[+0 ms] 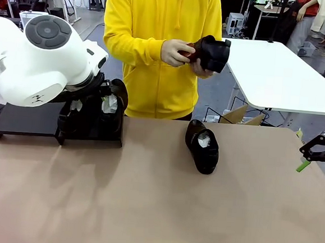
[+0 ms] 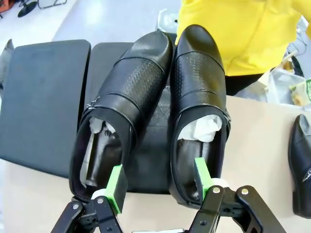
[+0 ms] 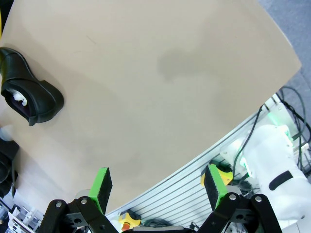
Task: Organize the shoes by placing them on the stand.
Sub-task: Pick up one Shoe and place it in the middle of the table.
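Frontally, one loose glossy black leather dress shoe (image 1: pixel 201 146), stuffed with white paper, lies mid-table between both arms, neither clearly nearer. Its long axis runs far-to-near, toe toward the person. The person's hands (image 1: pixel 179 52) hold another black shoe (image 1: pixel 213 51).

From the left wrist, the left gripper (image 2: pixel 159 180) hovers open and empty over the heels of two matching shoes (image 2: pixel 131 92). They lie side by side on the low matte-black two-panel stand (image 2: pixel 43 97), toes toward the person.

From the right wrist, the right gripper (image 3: pixel 158 182) gapes empty, well apart from the loose shoe.
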Robot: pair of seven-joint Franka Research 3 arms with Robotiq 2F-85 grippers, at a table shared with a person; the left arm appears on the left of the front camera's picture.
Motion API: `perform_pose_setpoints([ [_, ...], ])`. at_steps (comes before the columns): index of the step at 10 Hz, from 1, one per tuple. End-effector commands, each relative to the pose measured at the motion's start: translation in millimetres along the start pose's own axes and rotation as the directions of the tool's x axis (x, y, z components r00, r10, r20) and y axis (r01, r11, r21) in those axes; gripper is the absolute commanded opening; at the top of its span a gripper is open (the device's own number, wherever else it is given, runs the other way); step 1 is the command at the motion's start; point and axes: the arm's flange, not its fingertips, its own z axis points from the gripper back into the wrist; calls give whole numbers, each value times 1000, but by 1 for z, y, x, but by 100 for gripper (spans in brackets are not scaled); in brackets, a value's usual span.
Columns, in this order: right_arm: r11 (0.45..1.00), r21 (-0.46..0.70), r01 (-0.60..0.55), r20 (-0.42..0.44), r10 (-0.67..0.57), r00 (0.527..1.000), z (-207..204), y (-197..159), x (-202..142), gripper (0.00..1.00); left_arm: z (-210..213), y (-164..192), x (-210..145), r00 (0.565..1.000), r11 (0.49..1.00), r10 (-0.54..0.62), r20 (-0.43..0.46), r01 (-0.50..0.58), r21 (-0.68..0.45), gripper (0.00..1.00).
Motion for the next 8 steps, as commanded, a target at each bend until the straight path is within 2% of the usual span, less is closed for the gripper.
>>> perform_pose_setpoints([
  [1,1000,-1,-18,-4,18,1000,0,0,0,100,-1,-5,1,1000,1000,2,16,-2,15,73],
  [3,1000,-1,-18,-4,18,1000,0,0,0,100,-1,-1,1,1000,1000,-3,0,3,2,73],
  [4,1000,-1,-18,-4,18,1000,0,0,0,100,42,-2,-6,1000,999,25,13,-25,-20,73],
  [5,1000,-1,-18,-4,18,1000,0,0,0,100,80,0,-9,997,997,78,28,-78,23,73],
  [7,1000,-1,-18,-4,18,1000,0,0,0,100,133,14,-11,995,995,91,-46,-89,34,73],
  [8,1000,-1,-18,-4,18,1000,0,0,0,100,151,26,-15,984,996,91,-156,-92,-3,73],
])
